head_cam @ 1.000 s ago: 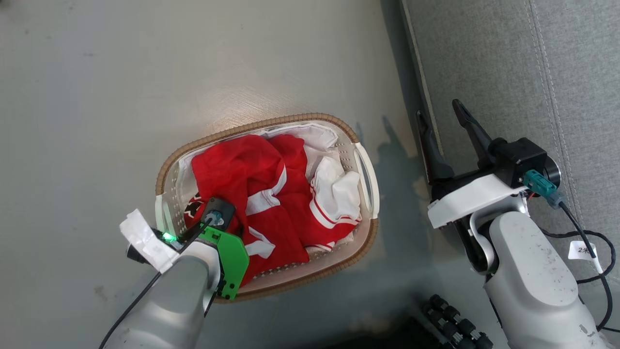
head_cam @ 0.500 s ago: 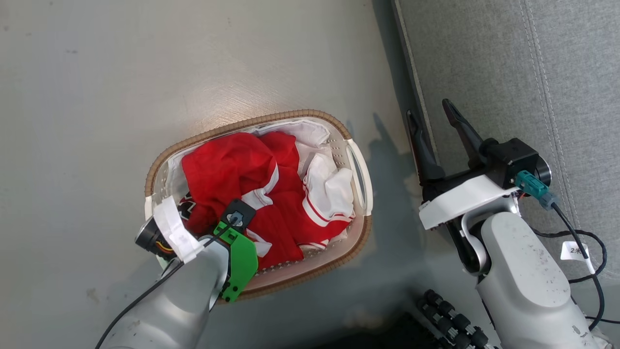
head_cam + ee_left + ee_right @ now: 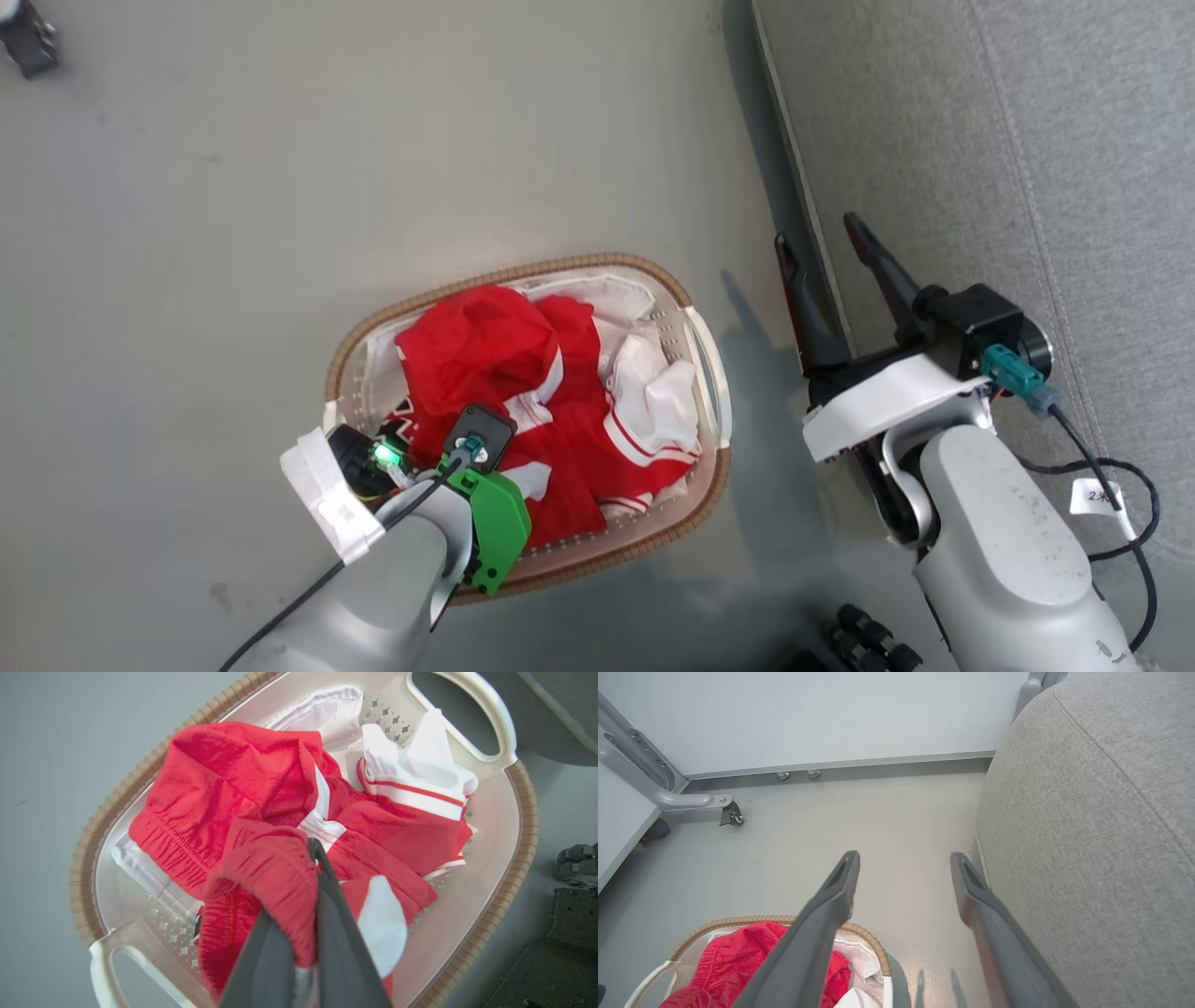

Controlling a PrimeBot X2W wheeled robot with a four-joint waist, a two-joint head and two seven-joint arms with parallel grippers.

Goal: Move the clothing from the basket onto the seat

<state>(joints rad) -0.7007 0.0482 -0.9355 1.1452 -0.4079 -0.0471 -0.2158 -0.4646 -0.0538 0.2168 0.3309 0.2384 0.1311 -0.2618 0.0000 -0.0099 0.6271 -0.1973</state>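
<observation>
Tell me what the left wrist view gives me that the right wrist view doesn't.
Left wrist view: the left gripper, jaws closed on a fold of the clothing, and both white handles of the basket. Right wrist view: the right gripper, jaws open and empty above the floor, with the seat beside it, a wall and a wheeled metal frame. Both: the basket's brown rim, red clothing inside it, grey floor.

Open floor (image 3: 280, 187) around basket (image 3: 523, 271), seat (image 3: 1027, 140) alongside
</observation>
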